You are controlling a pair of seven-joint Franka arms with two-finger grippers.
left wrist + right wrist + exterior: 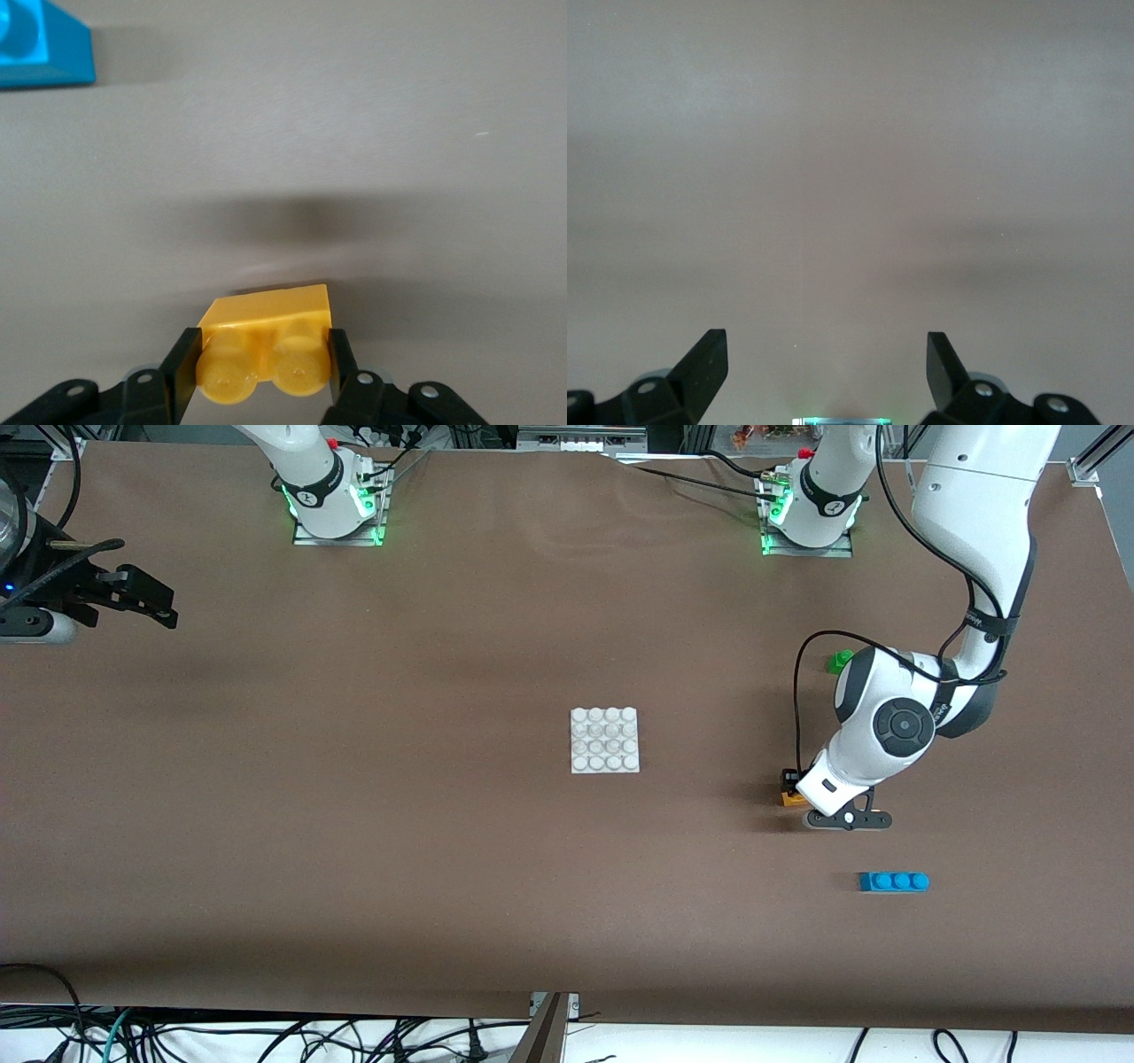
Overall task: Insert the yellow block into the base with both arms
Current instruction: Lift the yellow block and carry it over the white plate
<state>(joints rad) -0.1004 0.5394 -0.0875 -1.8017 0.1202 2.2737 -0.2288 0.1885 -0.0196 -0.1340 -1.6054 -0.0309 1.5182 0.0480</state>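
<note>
Left wrist view, left gripper (261, 367) jaws clamping yellow block (264, 341)

My work surface is a table (354, 850) covered in plain brown matting. The white studded base (605, 740) lies flat near its middle, and I place the rest from it. The yellow block (791, 798) is held in my left gripper above the mat toward my left arm's end, slightly nearer the front camera than the base. The blue three-stud brick (893, 881) lies nearer still to that camera. The green brick (839, 661) rests farther from the camera than the base, also toward my left arm's end.
</note>
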